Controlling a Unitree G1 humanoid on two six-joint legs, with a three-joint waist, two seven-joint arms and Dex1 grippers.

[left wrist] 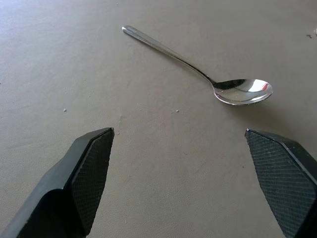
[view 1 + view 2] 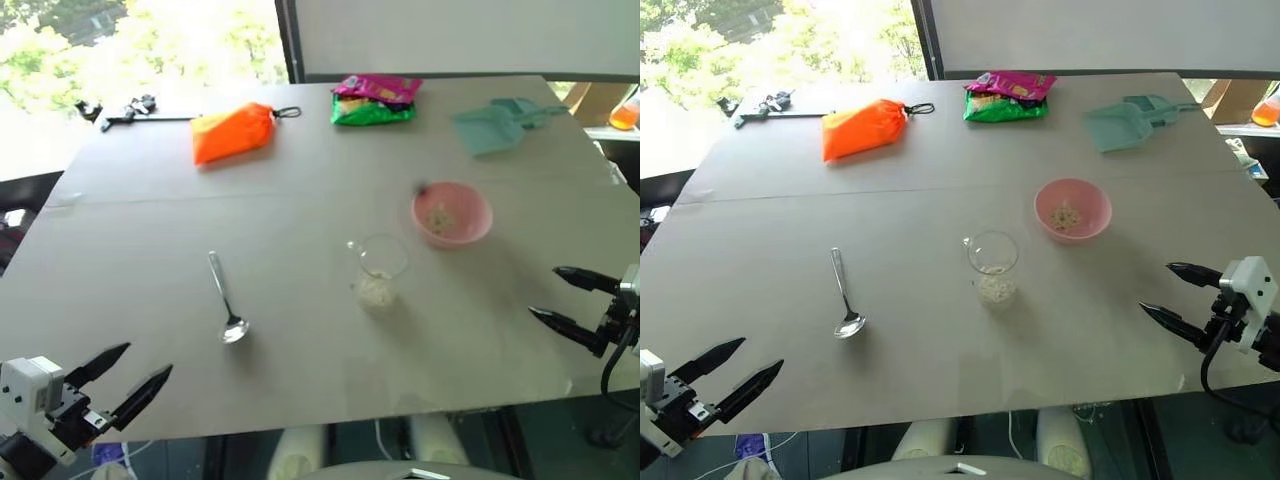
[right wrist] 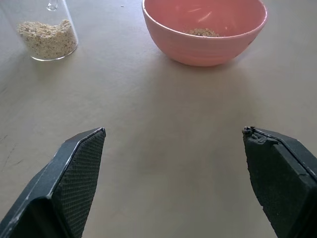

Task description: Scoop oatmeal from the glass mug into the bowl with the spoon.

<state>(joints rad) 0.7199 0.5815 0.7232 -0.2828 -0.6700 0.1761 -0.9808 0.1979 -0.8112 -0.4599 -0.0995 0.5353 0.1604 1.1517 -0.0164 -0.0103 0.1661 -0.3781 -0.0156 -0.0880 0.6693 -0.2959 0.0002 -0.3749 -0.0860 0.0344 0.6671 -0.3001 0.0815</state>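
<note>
On the grey worktop [image 2: 300, 200], the spoon [image 2: 226, 298] lies flat on the robot's left half, well apart from both hands and touched by neither. Its long axis runs roughly away from the robot, handle end farther off and the small oval bowl end nearer, tilted slightly toward the centre. The left hand [image 2: 128, 385] hovers at the near left corner with its two black fingers spread wide and nothing between them; the spoon sits ahead of it and a little toward the middle, so this hand is plainly the nearer one and looks the likelier to make the pick. The right hand [image 2: 565, 298] waits at the near right edge, equally wide open and empty, pointing in toward the bowl [image 2: 452, 213]. The glass mug [image 2: 380, 270] stands upright near the centre, between spoon and bowl, with a low heap of oatmeal [image 2: 377, 292] in its bottom; a few flakes already lie in the pink bowl. Farther back rest an orange pouch [image 2: 233, 132], a pink and green packet [image 2: 375, 100] and a teal scoop [image 2: 495, 125]. Any print on the packet is too small to read, and no other writing shows.
</note>
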